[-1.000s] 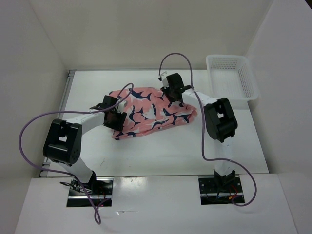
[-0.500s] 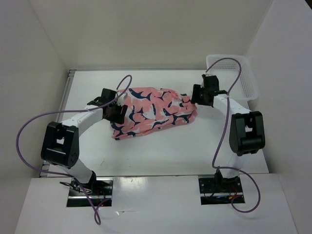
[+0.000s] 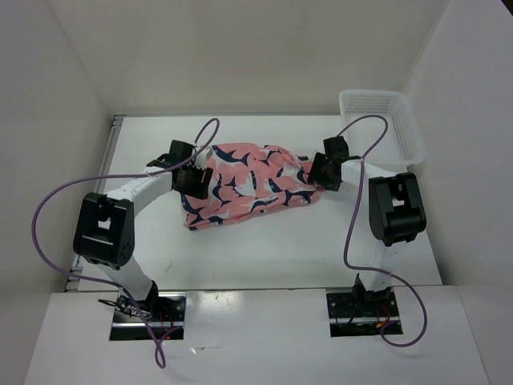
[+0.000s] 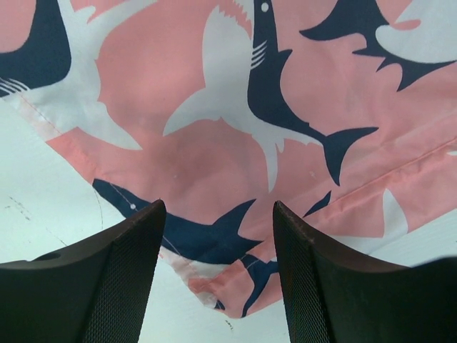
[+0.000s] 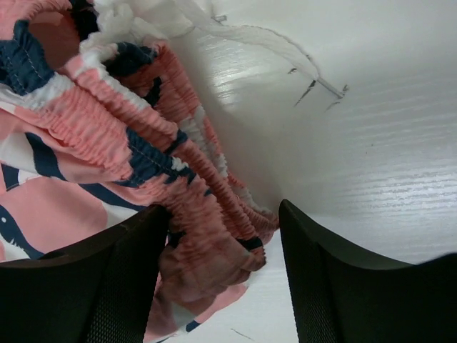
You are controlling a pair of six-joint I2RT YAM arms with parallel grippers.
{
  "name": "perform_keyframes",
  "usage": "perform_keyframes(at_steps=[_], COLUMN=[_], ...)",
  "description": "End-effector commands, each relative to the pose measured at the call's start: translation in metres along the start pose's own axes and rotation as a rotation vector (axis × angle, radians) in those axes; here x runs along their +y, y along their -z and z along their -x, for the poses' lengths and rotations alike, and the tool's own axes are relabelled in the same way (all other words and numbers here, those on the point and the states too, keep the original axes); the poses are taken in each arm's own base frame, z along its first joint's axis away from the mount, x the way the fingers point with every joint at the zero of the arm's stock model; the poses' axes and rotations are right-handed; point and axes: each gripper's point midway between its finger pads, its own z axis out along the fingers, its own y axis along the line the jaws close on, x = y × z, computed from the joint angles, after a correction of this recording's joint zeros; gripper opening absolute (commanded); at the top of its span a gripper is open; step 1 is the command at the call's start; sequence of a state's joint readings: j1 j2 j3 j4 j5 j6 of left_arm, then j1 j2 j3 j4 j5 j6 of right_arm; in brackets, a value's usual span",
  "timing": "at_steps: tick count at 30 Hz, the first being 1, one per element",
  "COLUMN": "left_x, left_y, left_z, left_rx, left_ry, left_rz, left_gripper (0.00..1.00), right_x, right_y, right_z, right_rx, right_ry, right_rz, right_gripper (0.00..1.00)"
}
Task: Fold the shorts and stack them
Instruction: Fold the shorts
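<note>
Bracketing the shorts, left hand over hem and right hand over waistband sit fingers apart, likely pre-grasp for folding.

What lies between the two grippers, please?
The shark-print shorts fill that whole stretch, with the left gripper at one end and the right gripper at the other; the top external view shows it.

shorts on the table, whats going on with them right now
Two robot arms are working on the pink shark-print shorts, which lie rumpled and not yet folded on the table. The left gripper is open just above a hem corner. The right gripper is open with the gathered waistband between its fingers. A white basket sits at the far right.
</note>
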State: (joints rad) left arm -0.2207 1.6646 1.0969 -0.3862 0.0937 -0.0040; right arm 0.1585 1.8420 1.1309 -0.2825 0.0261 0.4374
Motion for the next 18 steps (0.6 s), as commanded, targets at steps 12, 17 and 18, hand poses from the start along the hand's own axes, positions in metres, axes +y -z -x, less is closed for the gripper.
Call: perform_keyframes(at_steps=[12, 17, 18], left_x=[0.003, -0.004, -0.009], left_y=[-0.015, -0.014, -0.011], left_z=[0.015, 0.03, 0.037], left_rx=[0.008, -0.018, -0.036], left_ry=[0.001, -0.019, -0.031], left_rz=[-0.009, -0.018, -0.022], left_gripper=[0.69, 0.69, 0.69], right_x=[-0.009, -0.008, -0.007], right_y=[-0.004, 0.008, 0.016], right_z=[-0.046, -0.022, -0.01], right_rx=[0.185, 0.084, 0.044], right_ry=[-0.122, 0.08, 0.111], right_rz=[-0.041, 0.009, 0.011], right_gripper=[0.14, 0.0, 0.0])
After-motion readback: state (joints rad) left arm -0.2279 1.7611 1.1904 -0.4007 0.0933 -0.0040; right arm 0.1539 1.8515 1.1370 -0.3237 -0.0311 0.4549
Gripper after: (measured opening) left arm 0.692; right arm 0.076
